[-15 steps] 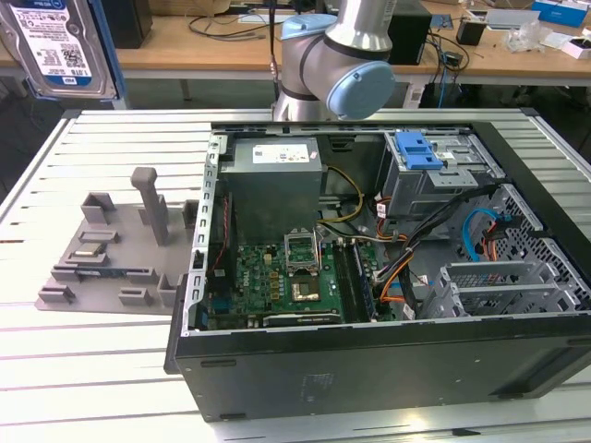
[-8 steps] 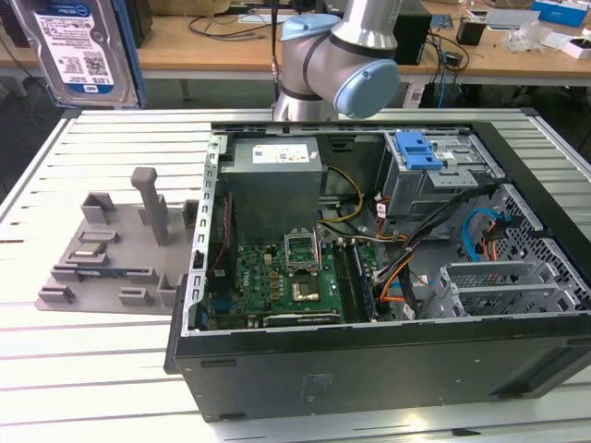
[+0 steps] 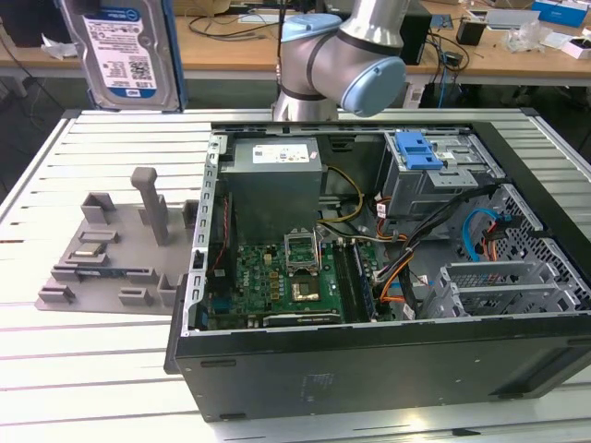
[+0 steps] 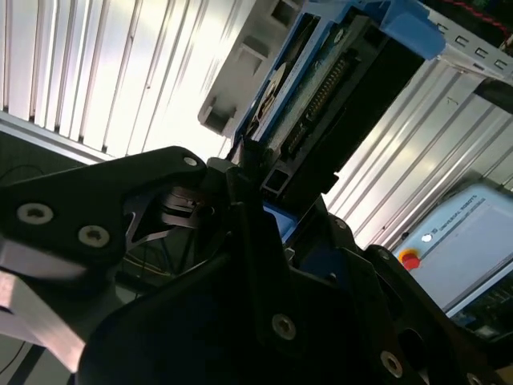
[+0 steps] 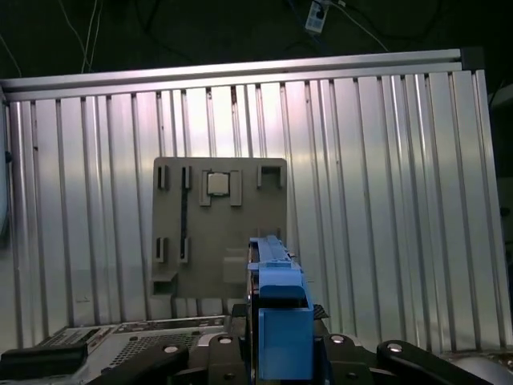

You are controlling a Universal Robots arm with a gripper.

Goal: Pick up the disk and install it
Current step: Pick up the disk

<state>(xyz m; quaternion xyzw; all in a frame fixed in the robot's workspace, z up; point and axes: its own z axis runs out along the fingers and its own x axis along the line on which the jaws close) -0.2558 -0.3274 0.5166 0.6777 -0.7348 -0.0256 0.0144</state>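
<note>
The disk [image 3: 125, 51], a silver drive with a white-and-blue label in a blue carrier, hangs high above the slatted table at the exterior view's upper left. In the first wrist view its blue carrier edge [image 5: 272, 269] stands upright between the black fingers of my gripper [image 5: 279, 314], which is shut on it. The second wrist view shows the disk's underside and connector edge [image 4: 321, 88] sticking out from the gripper [image 4: 256, 172]. It is held well above the grey fixture plate [image 5: 220, 216], apart from it.
The open computer case [image 3: 369, 365] lies on the table, with a silver drive cage and blue latch [image 3: 420, 148], a grey power supply [image 3: 277, 157] and the motherboard [image 3: 286, 277] inside. The grey fixture plate [image 3: 111, 249] sits to the exterior view's left of the case. The arm's elbow [image 3: 342, 55] hangs behind the case.
</note>
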